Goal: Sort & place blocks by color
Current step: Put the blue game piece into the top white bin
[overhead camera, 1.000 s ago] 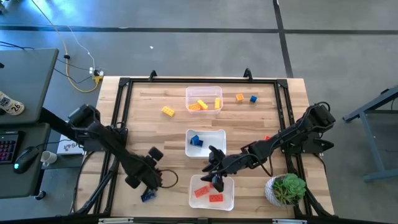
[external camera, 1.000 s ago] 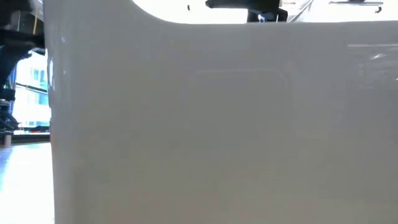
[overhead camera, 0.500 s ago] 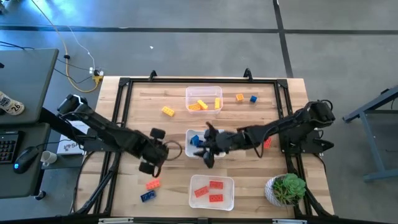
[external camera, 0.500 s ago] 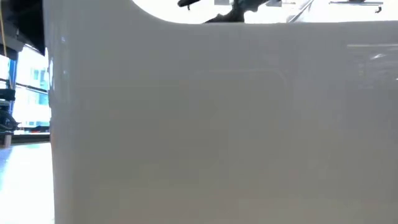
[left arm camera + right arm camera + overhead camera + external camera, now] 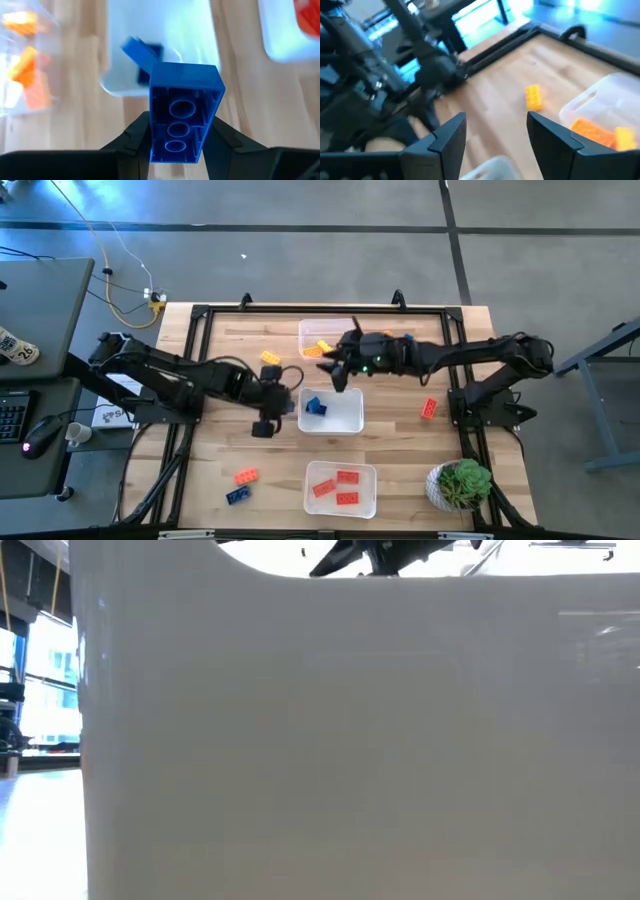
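Observation:
My left gripper (image 5: 284,402) hovers at the left edge of the middle clear tub (image 5: 352,420) and is shut on a blue brick (image 5: 182,112). That tub holds two other blue bricks (image 5: 314,406). My right gripper (image 5: 329,366) is open and empty in the right wrist view (image 5: 496,136), above the gap between the middle tub and the far tub (image 5: 340,326) of yellow bricks. The near tub (image 5: 340,508) holds red bricks (image 5: 346,478). Loose bricks lie flat on the table: yellow (image 5: 270,358), orange (image 5: 385,336), blue (image 5: 407,338), red (image 5: 429,408), red-orange (image 5: 245,477), blue (image 5: 238,495). My left gripper pinches the blue brick between its two fingers (image 5: 132,142), one on each long side (image 5: 156,142) near the end closest to the wrist. The brick's hollow underside faces the wrist camera. It is lifted clear of the table and points toward the middle tub.
A potted plant (image 5: 460,483) stands at the table's near right corner. A black frame (image 5: 198,315) runs around the tabletop. In the low view a white tub wall (image 5: 350,740) fills nearly the whole picture. Bare wood lies to the left of the tubs.
My left gripper has travelled from the near-left part of the table toward the far edge and rightward, up to the middle tub. My right gripper has swept from over the near red tub, past the middle tub, toward the far yellow tub.

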